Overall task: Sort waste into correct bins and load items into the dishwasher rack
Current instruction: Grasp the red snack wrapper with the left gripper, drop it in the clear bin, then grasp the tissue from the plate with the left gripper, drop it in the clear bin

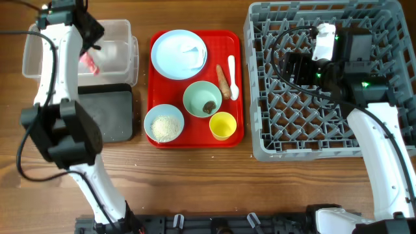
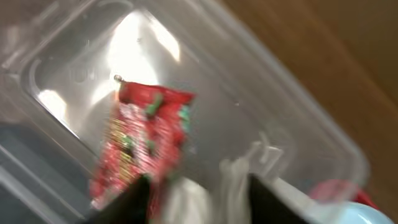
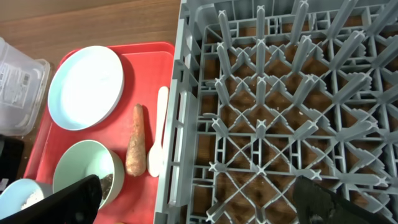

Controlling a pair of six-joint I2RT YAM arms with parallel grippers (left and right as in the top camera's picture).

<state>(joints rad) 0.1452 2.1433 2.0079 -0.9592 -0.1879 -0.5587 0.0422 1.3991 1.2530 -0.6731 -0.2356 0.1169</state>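
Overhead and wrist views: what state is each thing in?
left gripper, jaws open above the clear tub
right gripper, jaws open, empty
red wrapper, over the clear tub
light blue bowl, holds rice
green bowl, holds dark lump
yellow cup, upright, empty
dishwasher rack, no dishes in it

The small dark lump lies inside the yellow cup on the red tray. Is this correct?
No. The small dark lump lies inside the pale green bowl on the red tray; the yellow cup is empty. The overhead view shows it.

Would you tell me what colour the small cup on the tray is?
Yellow; the cup shows best in the overhead view.
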